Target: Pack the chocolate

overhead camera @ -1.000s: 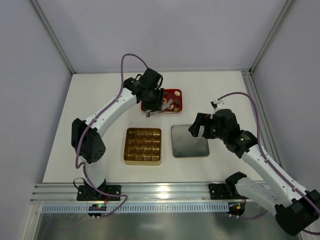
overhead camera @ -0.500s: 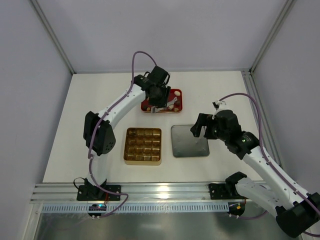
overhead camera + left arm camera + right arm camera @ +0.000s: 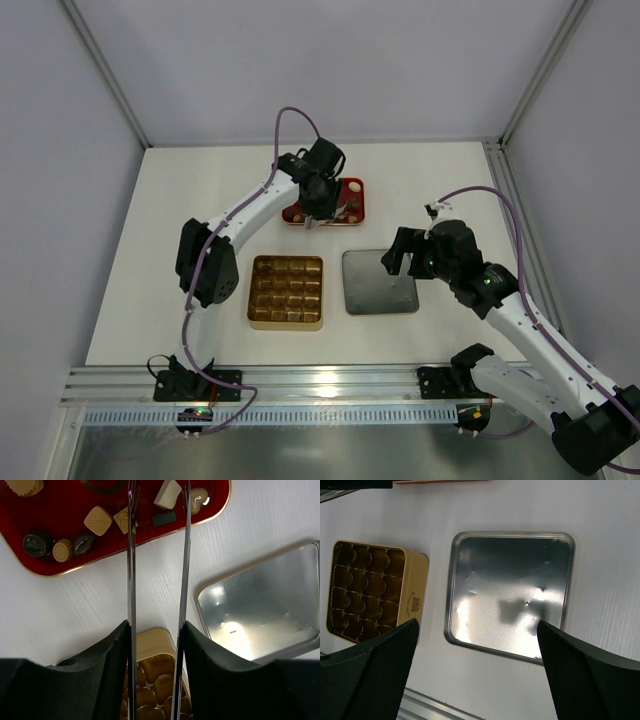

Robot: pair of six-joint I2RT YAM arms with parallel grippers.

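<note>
The chocolate, several small pieces (image 3: pixel 97 520) in dark brown, light brown and cream, lies on the red tray (image 3: pixel 55 510), which the top view (image 3: pixel 352 190) shows at the back. My left gripper (image 3: pixel 312 220) hangs over this tray. Its two thin metal blades (image 3: pixel 131 555) stand apart, and their tips (image 3: pixel 159 486) flank a cream square piece (image 3: pixel 167 492) without pinching it. The gold gridded box (image 3: pixel 286 291) has one dark piece in its back left cell, the rest bare. My right gripper (image 3: pixel 395 260) is wide open and holds nothing above the metal lid (image 3: pixel 510 590).
The grey metal lid (image 3: pixel 379 282) lies open side up just right of the gold box (image 3: pixel 375 595). An aluminium rail (image 3: pixel 320 385) runs along the near edge of the table. The enclosure walls stand close on all sides.
My left gripper has moved lower over the tray. The right arm has barely moved.
</note>
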